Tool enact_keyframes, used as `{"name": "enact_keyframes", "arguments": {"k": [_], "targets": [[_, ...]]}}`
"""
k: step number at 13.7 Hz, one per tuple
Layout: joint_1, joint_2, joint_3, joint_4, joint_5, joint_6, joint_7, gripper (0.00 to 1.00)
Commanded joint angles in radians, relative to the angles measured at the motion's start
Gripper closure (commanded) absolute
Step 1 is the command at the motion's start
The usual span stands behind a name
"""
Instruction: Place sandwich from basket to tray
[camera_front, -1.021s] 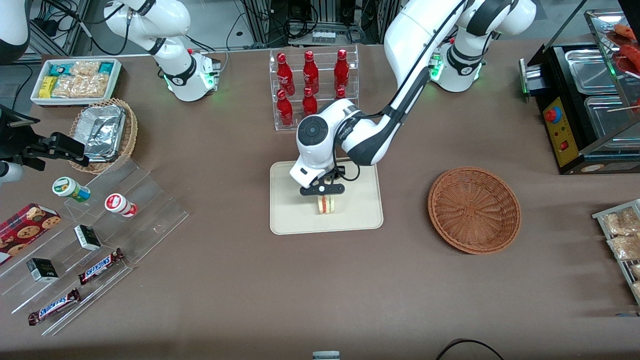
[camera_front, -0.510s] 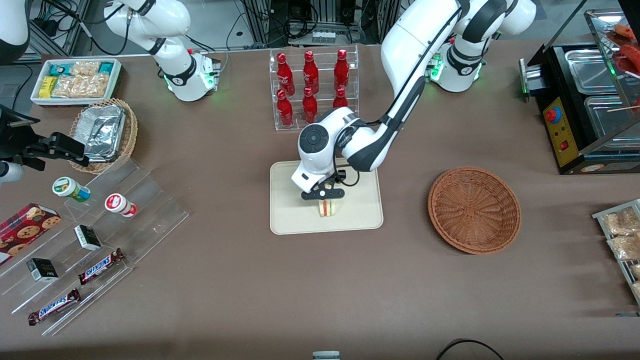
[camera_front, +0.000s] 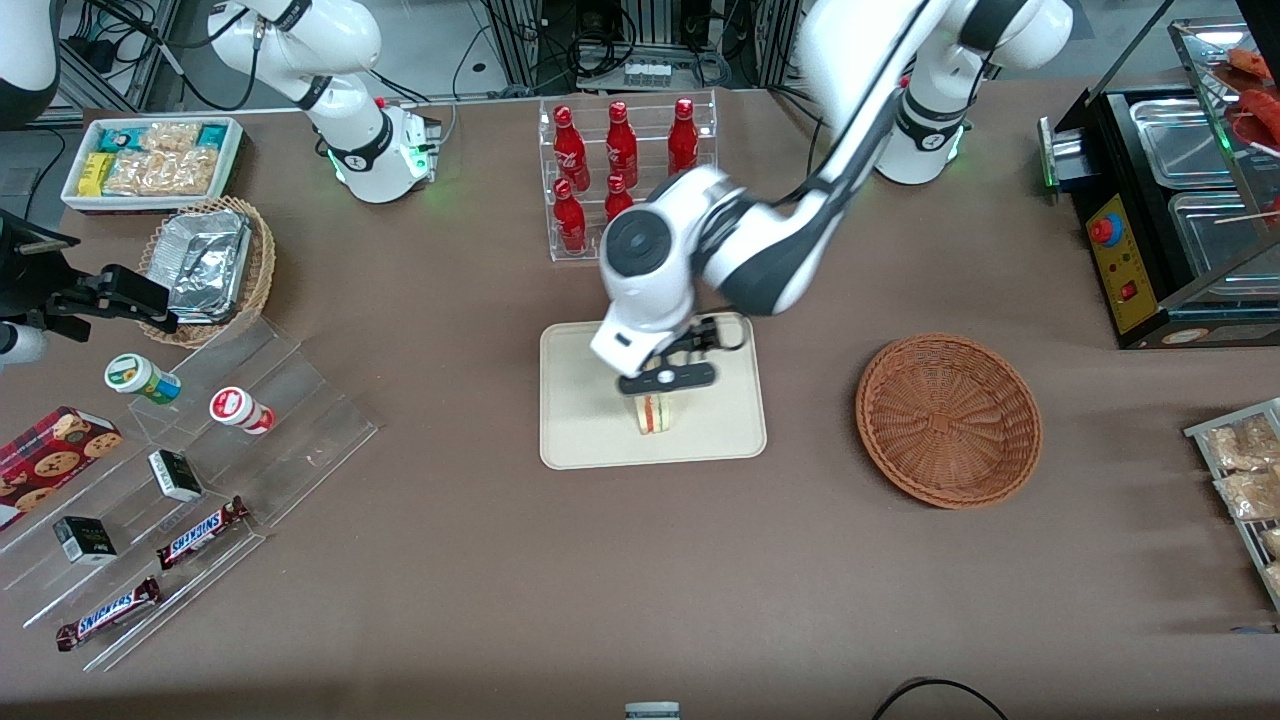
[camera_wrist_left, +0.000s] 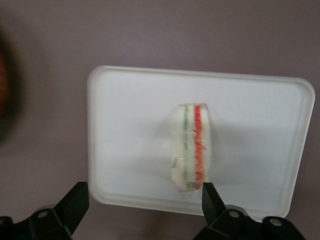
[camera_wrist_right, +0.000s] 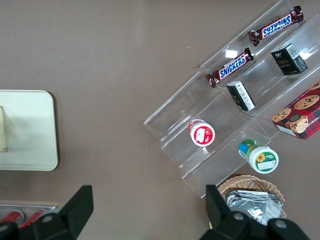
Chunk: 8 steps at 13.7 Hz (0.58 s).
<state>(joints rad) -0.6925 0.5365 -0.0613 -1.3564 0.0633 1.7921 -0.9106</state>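
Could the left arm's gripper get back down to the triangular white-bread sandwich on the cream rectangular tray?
Probably yes: the gripper hangs open directly above the sandwich, alone on the tray, with nothing between them.

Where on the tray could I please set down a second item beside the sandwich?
The tray is bare between the sandwich and each short rim, wider toward the parked arm's end. The open pincer hangs well above the sandwich, crowding the middle. The basket holds nothing.
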Motion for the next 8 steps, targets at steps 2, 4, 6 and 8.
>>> {"name": "enact_keyframes", "arguments": {"k": [2,4,6,8], "targets": [[0.112,-0.214,0.001,-0.047,0.006,-0.207,0.018,0.0],[0.163,-0.286,0.005,-0.047,0.01,-0.302,0.06,0.0],[0.227,-0.361,0.005,-0.055,0.01,-0.396,0.175,0.0],[0.299,-0.427,0.005,-0.061,0.01,-0.46,0.293,0.0]]}}
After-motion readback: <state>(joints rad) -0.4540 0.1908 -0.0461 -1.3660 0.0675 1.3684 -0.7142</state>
